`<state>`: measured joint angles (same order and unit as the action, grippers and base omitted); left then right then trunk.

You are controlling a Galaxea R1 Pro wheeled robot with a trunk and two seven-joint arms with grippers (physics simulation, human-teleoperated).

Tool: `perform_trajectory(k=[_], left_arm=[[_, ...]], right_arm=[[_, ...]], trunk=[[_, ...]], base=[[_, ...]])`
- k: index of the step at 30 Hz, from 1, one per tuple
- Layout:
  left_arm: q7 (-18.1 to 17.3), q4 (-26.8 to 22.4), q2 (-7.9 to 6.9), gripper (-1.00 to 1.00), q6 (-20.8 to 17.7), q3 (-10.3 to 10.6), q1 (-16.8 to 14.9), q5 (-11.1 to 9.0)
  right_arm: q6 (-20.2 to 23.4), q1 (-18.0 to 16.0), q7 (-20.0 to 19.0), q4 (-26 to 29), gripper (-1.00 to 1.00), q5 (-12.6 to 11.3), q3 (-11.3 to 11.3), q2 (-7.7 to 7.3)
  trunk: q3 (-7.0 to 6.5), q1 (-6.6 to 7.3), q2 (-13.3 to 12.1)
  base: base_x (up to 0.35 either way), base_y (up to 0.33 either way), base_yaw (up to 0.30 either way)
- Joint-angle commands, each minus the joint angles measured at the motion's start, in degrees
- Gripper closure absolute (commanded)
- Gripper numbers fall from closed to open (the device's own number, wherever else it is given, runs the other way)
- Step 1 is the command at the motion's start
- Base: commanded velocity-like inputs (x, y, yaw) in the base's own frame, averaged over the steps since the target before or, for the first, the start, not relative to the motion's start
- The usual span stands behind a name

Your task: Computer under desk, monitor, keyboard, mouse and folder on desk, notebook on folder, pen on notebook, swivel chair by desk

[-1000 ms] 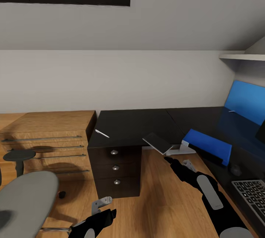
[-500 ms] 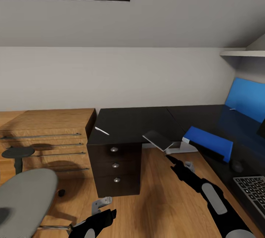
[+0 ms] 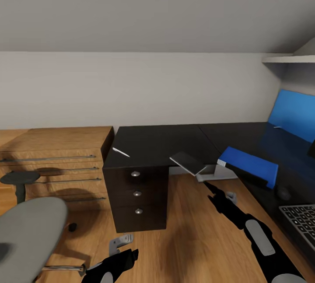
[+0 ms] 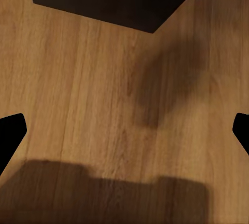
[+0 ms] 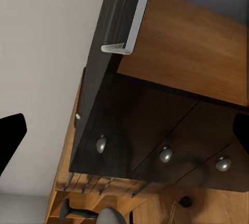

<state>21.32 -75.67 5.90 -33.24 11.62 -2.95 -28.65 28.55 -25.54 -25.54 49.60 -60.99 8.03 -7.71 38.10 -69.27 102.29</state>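
A long black L-shaped desk (image 3: 175, 143) runs along the far wall and down the right side. Its far left stretch lies mostly bare, holding a thin white pen-like stick (image 3: 120, 152) near the left edge. On the right stretch, a flat bright blue folder (image 3: 248, 165), a small dark mouse (image 3: 283, 193) and a dark keyboard (image 3: 302, 218) crowd the surface. A dark three-drawer cabinet (image 3: 136, 197) blocks the space beneath. Open wooden floor (image 3: 192, 230) lies in the middle. A grey padded swivel chair seat (image 3: 28, 235) stands near left.

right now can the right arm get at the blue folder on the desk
Probably yes: the right gripper hangs just short of the folder, which lies at the desk edge with nothing between them.
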Motion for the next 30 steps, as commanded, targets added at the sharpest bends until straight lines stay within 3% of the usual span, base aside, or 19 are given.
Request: perform_trajectory(k=[1,14,26,30], left_arm=[[0.55,-0.06,-0.01,-1.00,-0.12,0.06,-0.04,-0.61],[0.48,0.05,-0.01,-1.00,-0.08,0.06,-0.04,-0.77],[0.46,0.00,-0.01,-1.00,-0.07,0.06,-0.04,-0.61],[0.35,0.00,-0.01,-1.00,-0.07,0.12,-0.04,-0.61]], right_arm=[[0.48,-0.04,0.17,-0.03,-1.00,-0.36,0.30,0.01],[-2.41,-0.06,3.34,-0.65,-1.00,-0.68,6.13,1.08],[-5.38,-0.07,3.43,-1.44,-1.00,-0.78,6.98,1.87],[-5.61,-0.06,3.23,-1.43,-1.00,-0.79,7.12,1.84]], trunk=[[0.24,-0.22,0.44],[2.58,-3.08,5.66],[4.73,-5.71,10.47],[4.73,-5.71,10.47]], base=[[0.000,0.000,0.000],[0.000,0.000,0.000],[0.000,0.000,0.000],[0.000,0.000,0.000]])
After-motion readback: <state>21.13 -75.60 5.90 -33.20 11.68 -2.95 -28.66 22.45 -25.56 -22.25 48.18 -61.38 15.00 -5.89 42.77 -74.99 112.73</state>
